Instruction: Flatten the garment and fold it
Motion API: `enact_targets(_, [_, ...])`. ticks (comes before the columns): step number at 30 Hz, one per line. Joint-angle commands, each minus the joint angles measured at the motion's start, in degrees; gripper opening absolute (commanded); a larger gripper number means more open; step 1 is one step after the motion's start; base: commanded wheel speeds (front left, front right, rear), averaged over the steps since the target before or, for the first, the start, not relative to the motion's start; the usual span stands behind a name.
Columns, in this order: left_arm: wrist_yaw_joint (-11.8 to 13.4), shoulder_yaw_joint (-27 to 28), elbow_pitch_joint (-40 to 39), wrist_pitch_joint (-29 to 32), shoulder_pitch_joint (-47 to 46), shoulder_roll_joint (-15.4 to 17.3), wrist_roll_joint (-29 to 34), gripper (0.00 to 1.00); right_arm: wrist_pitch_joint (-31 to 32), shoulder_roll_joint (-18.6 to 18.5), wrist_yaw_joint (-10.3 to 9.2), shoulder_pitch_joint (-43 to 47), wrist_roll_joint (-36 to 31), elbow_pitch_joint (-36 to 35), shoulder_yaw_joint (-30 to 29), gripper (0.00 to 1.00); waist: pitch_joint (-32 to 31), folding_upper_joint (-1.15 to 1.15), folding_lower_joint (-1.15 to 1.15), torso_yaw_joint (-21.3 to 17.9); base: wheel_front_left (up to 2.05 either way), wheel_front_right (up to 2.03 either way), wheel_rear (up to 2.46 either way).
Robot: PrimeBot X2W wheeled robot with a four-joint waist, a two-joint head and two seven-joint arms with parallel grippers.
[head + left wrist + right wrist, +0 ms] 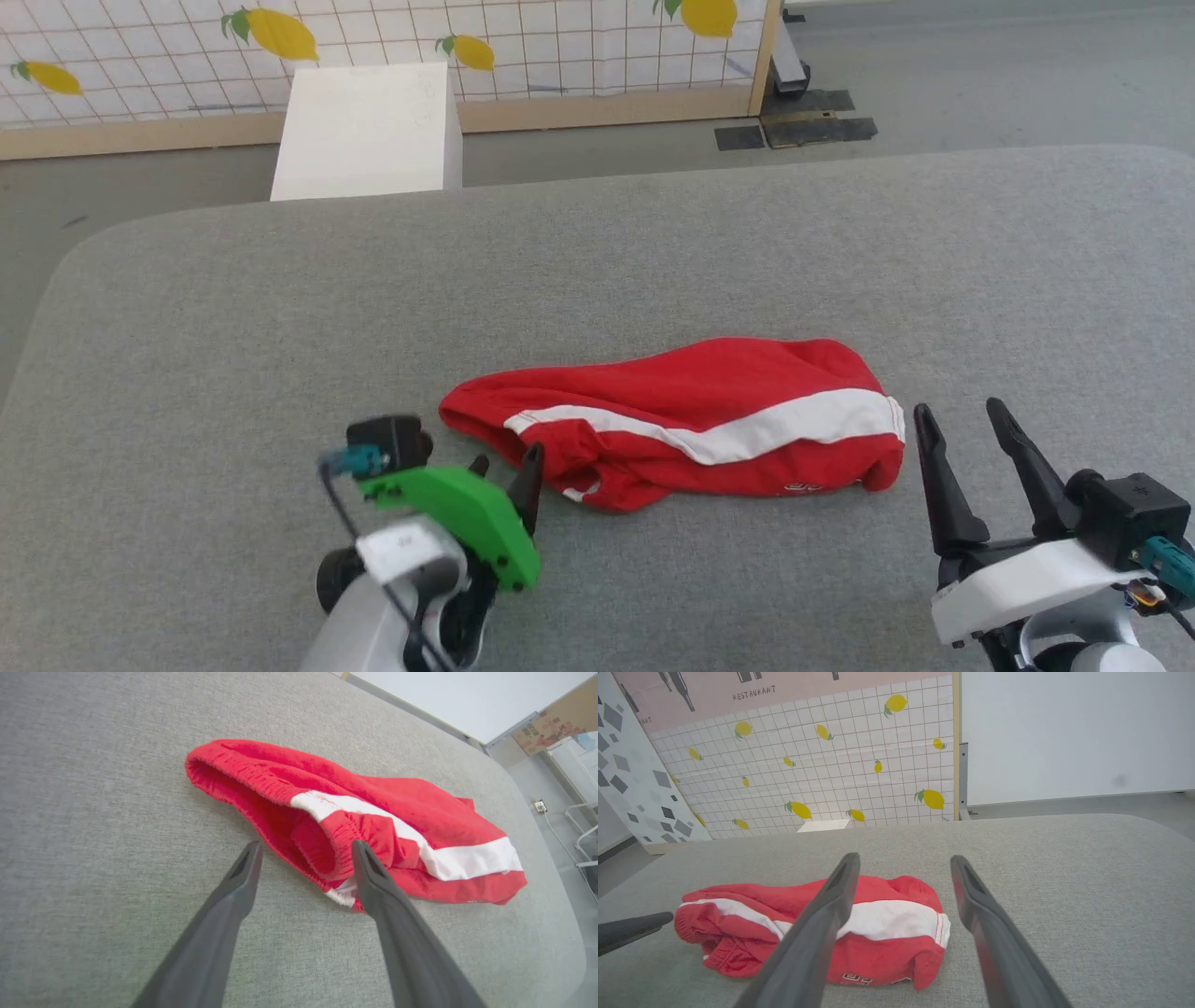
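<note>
The garment (691, 425), bright red shorts with a white side stripe, lies bunched in a long heap on the grey table (280, 308). Its gathered waistband opening (322, 844) faces my left gripper (507, 457). That gripper is open at the waistband end, and in the left wrist view (306, 844) its right finger overlaps the waistband rim while the left finger stands beside it over bare table. My right gripper (960, 411) is open just right of the garment's other end (887, 919), holding nothing (904, 858). A finger of the left gripper (630, 931) shows at the left edge of the right wrist view.
The padded grey table stretches wide around the garment, with rounded far corners. Beyond its far edge stand a white box (369, 131) and a lemon-patterned tiled panel (560, 47). Dark mats (803, 121) lie on the floor at the back right.
</note>
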Motion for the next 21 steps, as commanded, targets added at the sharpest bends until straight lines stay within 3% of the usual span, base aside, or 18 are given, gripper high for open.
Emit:
enact_targets(1, [1.14, -0.07, 0.84, 1.11, -2.5, -0.2, 0.09, 1.0, 0.02, 0.18, -0.09, 0.26, -0.07, -0.29, 0.07, 1.0, 0.41, 0.0, 0.0, -0.51, 0.0, 0.0, 0.0])
enact_targets(13, [4.26, 0.69, 6.12, 7.33, -9.09, 0.05, -3.18, 1.0, -0.76, 0.15, -0.09, -0.87, 0.32, 0.5, 0.15, 1.0, 2.21, 0.0, 0.0, -3.83, 0.0, 0.0, 0.0])
enact_targets(14, [4.18, 0.82, 6.03, 7.15, -9.27, 0.14, -3.23, 0.95, -0.83, 0.14, -0.09, -0.93, 0.31, 0.52, 0.11, 1.0, 2.28, 0.0, 0.0, -3.93, 0.0, 0.0, 0.0])
enact_targets(15, [4.01, 0.83, 5.89, 6.96, -9.43, 0.25, -3.2, 0.49, -0.89, 0.13, -0.09, -0.98, 0.31, 0.56, 0.07, 1.0, 2.34, 0.0, 0.0, -4.0, 0.0, 0.0, 0.0])
enact_targets(16, [3.95, 0.79, 5.72, 6.68, -9.53, 0.36, -3.03, 0.42, -0.92, 0.13, -0.09, -1.01, 0.29, 0.57, 0.03, 1.0, 2.38, 0.0, 0.0, -4.04, 0.0, 0.0, 0.0])
enact_targets(17, [3.87, 0.62, 5.49, 6.16, -9.61, 0.56, -2.61, 0.0, -0.93, 0.14, -0.09, -1.03, 0.25, 0.6, -0.03, 1.0, 2.39, 0.0, 0.0, -4.06, 0.0, 0.0, 0.0])
enact_targets(21, [3.56, 0.33, 4.6, 3.66, -8.8, 1.18, -1.41, 0.0, -0.89, 0.21, -0.09, -1.06, 0.17, 0.73, -0.03, 1.0, 2.18, 0.0, 0.0, -4.01, 0.0, 0.0, 0.0])
